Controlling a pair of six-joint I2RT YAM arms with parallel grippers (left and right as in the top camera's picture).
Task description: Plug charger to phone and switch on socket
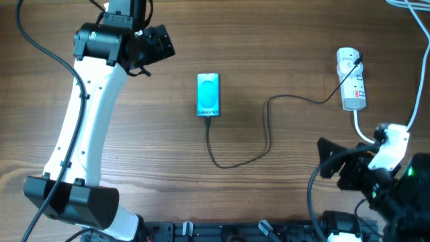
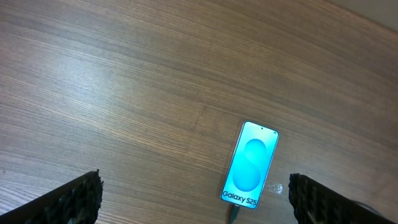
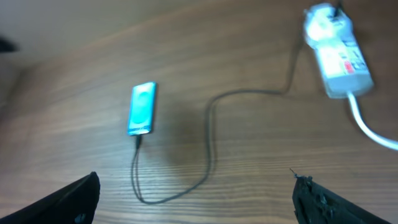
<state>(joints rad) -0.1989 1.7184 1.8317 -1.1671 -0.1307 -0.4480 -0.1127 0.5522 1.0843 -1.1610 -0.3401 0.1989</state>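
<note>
Looking down, we saw the phone (image 1: 208, 95) on the table (image 1: 282, 40) with the charger (image 1: 269, 128) plugged in, it seemed. Our left gripper (image 1: 160, 44) and right gripper (image 1: 334, 163) had jaws wide apart, empty. Next, we thought, the right one should press the switch on the socket (image 1: 352, 79)

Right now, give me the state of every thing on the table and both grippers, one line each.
phone: flat, screen lit, cable tip at its bottom end, looks plugged in.
charger cable: lying slack, running from phone to power strip.
power strip: flat, charger cable plugged in; switch unreadable.
left gripper: open, empty.
right gripper: open, empty.
</note>
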